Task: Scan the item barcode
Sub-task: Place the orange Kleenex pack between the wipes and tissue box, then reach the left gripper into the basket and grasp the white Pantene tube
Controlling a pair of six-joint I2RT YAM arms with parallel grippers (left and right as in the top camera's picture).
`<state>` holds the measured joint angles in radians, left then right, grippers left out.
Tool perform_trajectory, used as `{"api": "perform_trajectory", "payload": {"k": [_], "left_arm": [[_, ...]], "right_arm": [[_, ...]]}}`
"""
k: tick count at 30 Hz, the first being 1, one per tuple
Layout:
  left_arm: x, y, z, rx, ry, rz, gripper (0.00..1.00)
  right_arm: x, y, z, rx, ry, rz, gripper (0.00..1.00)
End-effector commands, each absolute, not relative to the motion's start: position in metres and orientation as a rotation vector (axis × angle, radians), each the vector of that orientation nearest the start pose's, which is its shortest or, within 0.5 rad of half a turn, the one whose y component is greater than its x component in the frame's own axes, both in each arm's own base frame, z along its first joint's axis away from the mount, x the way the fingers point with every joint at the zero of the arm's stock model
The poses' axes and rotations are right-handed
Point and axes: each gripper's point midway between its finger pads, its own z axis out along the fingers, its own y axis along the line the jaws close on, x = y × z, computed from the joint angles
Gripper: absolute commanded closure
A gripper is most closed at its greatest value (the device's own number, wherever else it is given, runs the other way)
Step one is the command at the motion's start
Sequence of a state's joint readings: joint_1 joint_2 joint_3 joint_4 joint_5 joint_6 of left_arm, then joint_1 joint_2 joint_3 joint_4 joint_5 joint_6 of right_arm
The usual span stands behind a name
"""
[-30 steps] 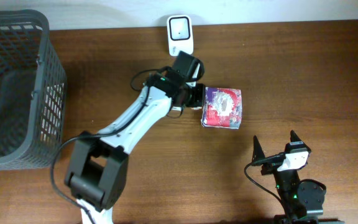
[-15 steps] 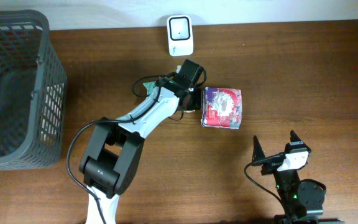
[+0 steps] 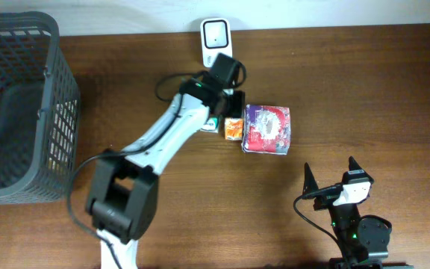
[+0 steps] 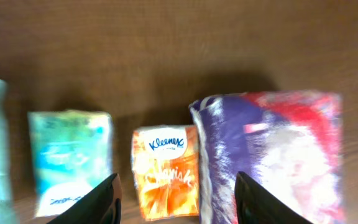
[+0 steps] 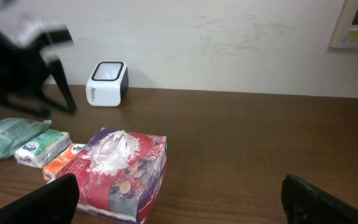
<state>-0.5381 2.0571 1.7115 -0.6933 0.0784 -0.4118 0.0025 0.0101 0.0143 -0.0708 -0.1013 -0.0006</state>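
A small orange Kleenex tissue pack (image 3: 234, 128) (image 4: 166, 171) lies flat on the table, squeezed between a teal pack (image 3: 211, 125) (image 4: 72, 158) and a large purple-and-red tissue pack (image 3: 267, 128) (image 4: 272, 155). My left gripper (image 3: 232, 104) (image 4: 179, 205) hovers over the orange pack, open, with nothing between its fingers. The white barcode scanner (image 3: 217, 41) (image 5: 107, 84) stands at the table's far edge, just behind the left gripper. Near the front edge my right gripper (image 3: 334, 185) (image 5: 188, 205) is wide open and holds nothing.
A dark mesh basket (image 3: 62, 97) stands at the far left. In the right wrist view a green soft pack (image 5: 8, 137) lies left of the row of packs, and the left arm is a dark blur above them.
My left gripper has opened and moved slightly back toward the scanner. The orange pack it covered now shows on the table beside the large pack. The right arm has not moved.
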Motion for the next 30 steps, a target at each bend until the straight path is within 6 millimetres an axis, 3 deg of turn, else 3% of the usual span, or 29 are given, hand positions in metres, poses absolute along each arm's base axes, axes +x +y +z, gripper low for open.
{"api": "perform_trajectory", "payload": {"k": [1, 3, 6, 7, 9, 10, 12, 13, 14, 16, 18, 19, 20, 26, 30], "left_arm": [[0.457, -0.243, 0.233, 0.168, 2.404, -0.490, 0.43], [0.458, -0.209, 0.285, 0.169, 2.285, -0.461, 0.43], [0.447, -0.139, 0.363, 0.159, 2.097, -0.348, 0.37], [0.439, -0.101, 0.393, 0.113, 2.025, -0.287, 0.36], [0.422, -0.020, 0.430, -0.072, 1.928, -0.126, 0.33], [0.411, 0.033, 0.443, -0.205, 1.883, -0.005, 0.33], [0.390, 0.117, 0.446, -0.408, 1.849, 0.153, 0.31], [0.383, 0.146, 0.440, -0.481, 1.855, 0.203, 0.22], [0.373, 0.180, 0.428, -0.544, 1.882, 0.273, 0.21], [0.361, 0.228, 0.393, -0.603, 1.989, 0.385, 0.20], [0.353, 0.259, 0.350, -0.700, 2.107, 0.401, 0.21], [0.352, 0.266, 0.336, -0.728, 2.143, 0.398, 0.20], [0.353, 0.277, 0.309, -0.772, 2.212, 0.387, 0.20], [0.370, 0.272, 0.204, -0.825, 2.488, 0.165, 0.18], [0.368, 0.269, 0.161, -0.868, 2.607, 0.112, 0.19]], "right_arm": [[0.245, 0.016, 0.158, -0.073, 1.639, 0.073, 0.01], [0.245, 0.016, 0.158, -0.073, 1.639, 0.073, 0.01], [0.245, 0.016, 0.158, -0.073, 1.639, 0.073, 0.01], [0.245, 0.016, 0.158, -0.073, 1.639, 0.073, 0.01], [0.245, 0.016, 0.158, -0.073, 1.639, 0.073, 0.01], [0.245, 0.016, 0.158, -0.073, 1.639, 0.073, 0.01], [0.245, 0.016, 0.158, -0.073, 1.639, 0.073, 0.01], [0.245, 0.016, 0.158, -0.073, 1.639, 0.073, 0.01], [0.245, 0.016, 0.158, -0.073, 1.639, 0.073, 0.01], [0.245, 0.016, 0.158, -0.073, 1.639, 0.073, 0.01], [0.245, 0.016, 0.158, -0.073, 1.639, 0.073, 0.01], [0.245, 0.016, 0.158, -0.073, 1.639, 0.073, 0.01], [0.245, 0.016, 0.158, -0.073, 1.639, 0.073, 0.01], [0.245, 0.016, 0.158, -0.073, 1.639, 0.073, 0.01], [0.245, 0.016, 0.158, -0.073, 1.639, 0.073, 0.01]]}}
